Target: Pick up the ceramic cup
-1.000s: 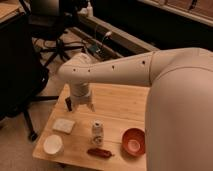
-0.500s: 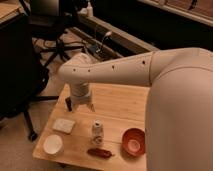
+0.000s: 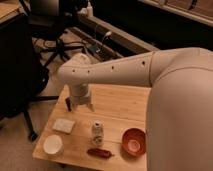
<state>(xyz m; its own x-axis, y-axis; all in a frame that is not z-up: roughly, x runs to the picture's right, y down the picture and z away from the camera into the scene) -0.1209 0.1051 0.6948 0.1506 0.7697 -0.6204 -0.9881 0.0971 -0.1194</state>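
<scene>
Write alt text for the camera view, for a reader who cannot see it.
A white robot arm holds its gripper above a wooden table, not touching the ceramic cup at the front left corner. A flat white pad, a white bottle, a red object and an orange bowl are also on the table.

On the table [image 3: 122,102], around the bottle [image 3: 97,131]: the gripper [image 3: 80,107] hangs at eleven o'clock, flat pad [image 3: 64,125] at nine, ceramic cup [image 3: 53,145] at eight, long packet [image 3: 100,152] at six, bowl [image 3: 134,141] at four.
</scene>
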